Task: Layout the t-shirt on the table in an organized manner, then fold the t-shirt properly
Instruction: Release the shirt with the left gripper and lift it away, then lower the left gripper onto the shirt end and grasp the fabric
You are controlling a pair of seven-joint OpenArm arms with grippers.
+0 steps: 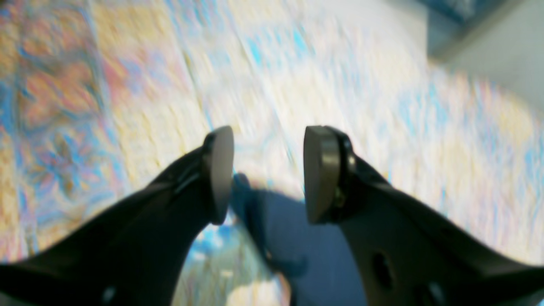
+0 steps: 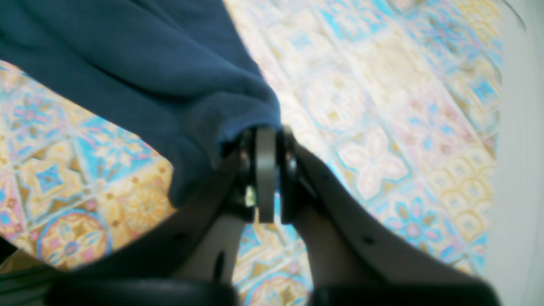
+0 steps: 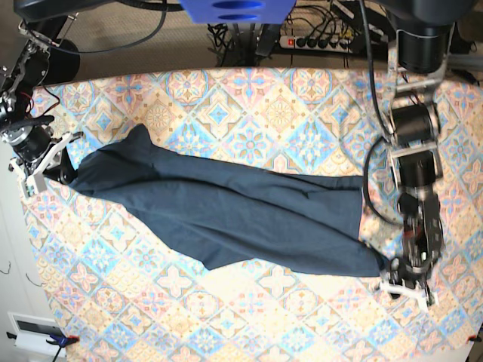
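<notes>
The navy t-shirt [image 3: 226, 211] lies stretched in a long wrinkled band across the patterned table [image 3: 249, 105], from far left to lower right. At the left end, my right gripper [image 3: 56, 170] is shut on a bunched edge of the shirt [image 2: 148, 63]; its pads [image 2: 265, 178] are pressed together with cloth at the tips. My left gripper [image 3: 404, 285] stands at the shirt's right end. Its jaws [image 1: 267, 174] are apart with nothing between the pads, and a bit of the shirt [image 1: 289, 238] lies just beneath them.
Cables and a power strip [image 3: 317, 41] run behind the table's far edge. The table's left edge [image 2: 505, 170] is close to my right gripper. A white box [image 3: 30, 328] sits on the floor at the lower left.
</notes>
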